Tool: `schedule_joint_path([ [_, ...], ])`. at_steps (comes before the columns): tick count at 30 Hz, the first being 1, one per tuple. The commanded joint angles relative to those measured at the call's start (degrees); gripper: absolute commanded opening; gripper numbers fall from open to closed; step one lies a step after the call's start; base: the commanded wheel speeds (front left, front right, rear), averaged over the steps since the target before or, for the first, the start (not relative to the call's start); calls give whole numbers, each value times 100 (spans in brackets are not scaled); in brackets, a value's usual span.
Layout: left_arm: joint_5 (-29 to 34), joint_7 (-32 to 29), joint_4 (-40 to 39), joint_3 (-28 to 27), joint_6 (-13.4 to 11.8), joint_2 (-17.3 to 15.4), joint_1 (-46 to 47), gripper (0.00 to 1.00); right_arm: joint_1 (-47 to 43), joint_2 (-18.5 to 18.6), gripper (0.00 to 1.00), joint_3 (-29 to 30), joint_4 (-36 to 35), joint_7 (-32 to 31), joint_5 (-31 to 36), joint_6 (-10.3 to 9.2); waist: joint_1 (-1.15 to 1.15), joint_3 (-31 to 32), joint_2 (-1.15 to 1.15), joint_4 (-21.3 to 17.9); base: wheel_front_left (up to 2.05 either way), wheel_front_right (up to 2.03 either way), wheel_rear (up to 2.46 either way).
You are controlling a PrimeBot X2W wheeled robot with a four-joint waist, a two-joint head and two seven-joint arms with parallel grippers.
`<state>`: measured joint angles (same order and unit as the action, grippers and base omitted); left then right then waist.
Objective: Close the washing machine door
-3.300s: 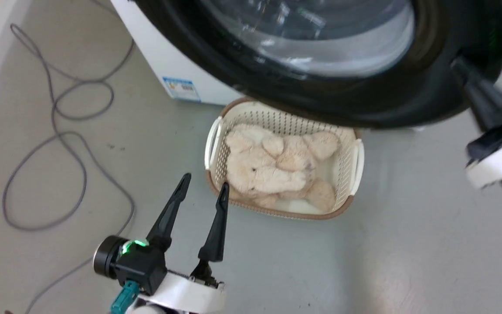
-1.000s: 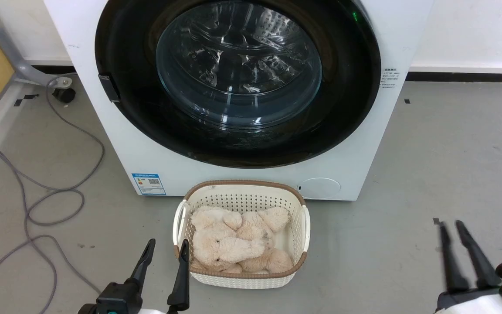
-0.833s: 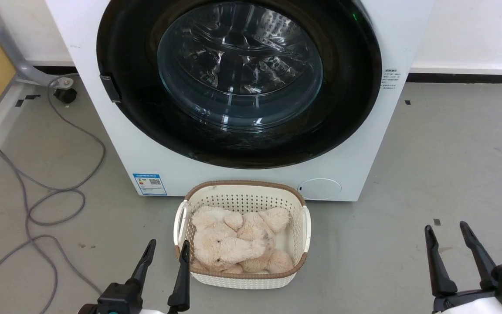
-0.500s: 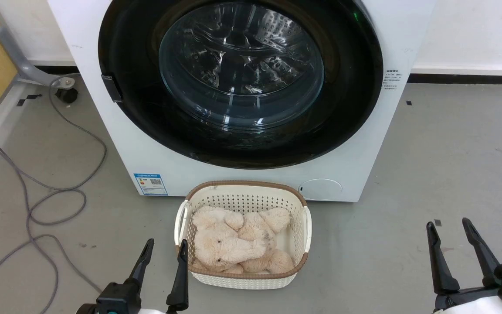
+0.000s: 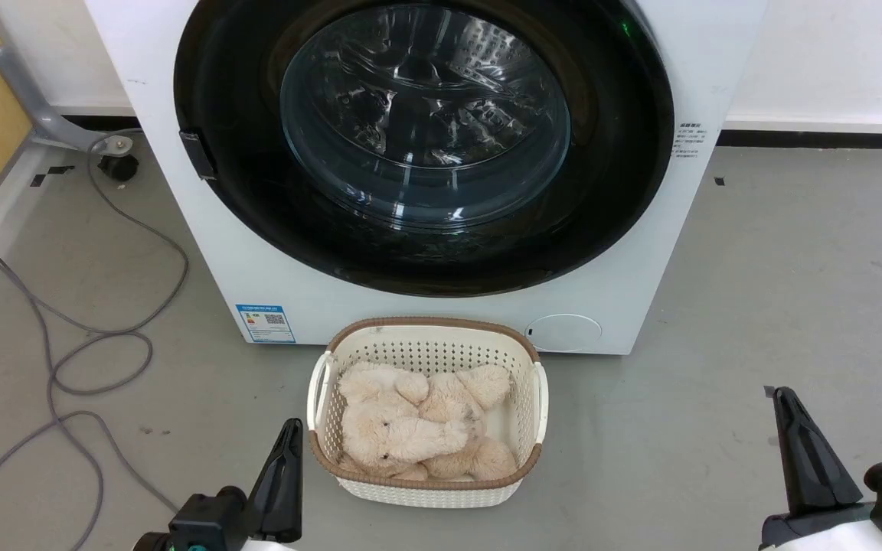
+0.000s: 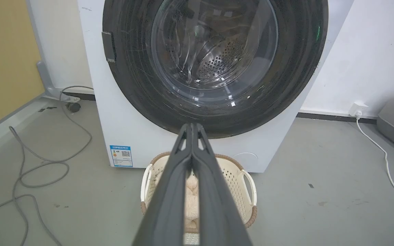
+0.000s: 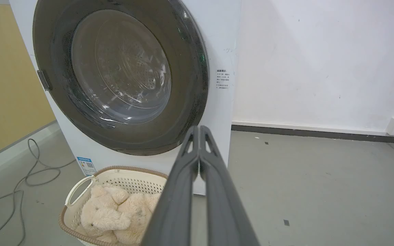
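On the grey floor [image 5: 755,268] straight ahead of the robot stands the white, boxy front-loading washing machine [image 5: 257,268]. Its washing machine door [image 5: 426,260], a large round black-rimmed disc with a bulging clear glass centre, lies flat against the machine's front. No gap can be seen round the rim, so the closing looks done.

The left gripper [image 5: 292,430] is low at the left and the right gripper [image 5: 785,399] low at the right. Each has its two long dark fingers pressed together on nothing, well apart from the door. This reads as a rest pose, with nothing left to push.

A cream perforated plastic basket with a brown rim [image 5: 426,325] sits just before the machine's foot, below the door. It holds a beige plush toy [image 5: 403,436].

The head view looks down into the basket and takes in a loose grey cable [image 5: 96,360] looping at the left. The left wrist view looks level, showing the perforated steel drum [image 6: 217,61] through the glass and a white wall socket [image 6: 357,108] off to the right. The right wrist view comes in at an angle, where the door's rim hugs the white panel.
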<state>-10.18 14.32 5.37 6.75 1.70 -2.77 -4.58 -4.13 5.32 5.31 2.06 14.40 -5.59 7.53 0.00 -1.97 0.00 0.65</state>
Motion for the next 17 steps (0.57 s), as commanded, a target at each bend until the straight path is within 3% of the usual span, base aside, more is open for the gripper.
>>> schedule_joint_path([
  [1,38,-22,-19,-20,-7,0,18,0,16,-9,0,-12,-8,-27,21,0,0,2,0,-1,0,0,0],
  [17,169,-209,-88,-107,-28,-2,76,0,69,-41,0,-81,-34,-215,92,-1,0,28,0,-9,0,0,0],
])
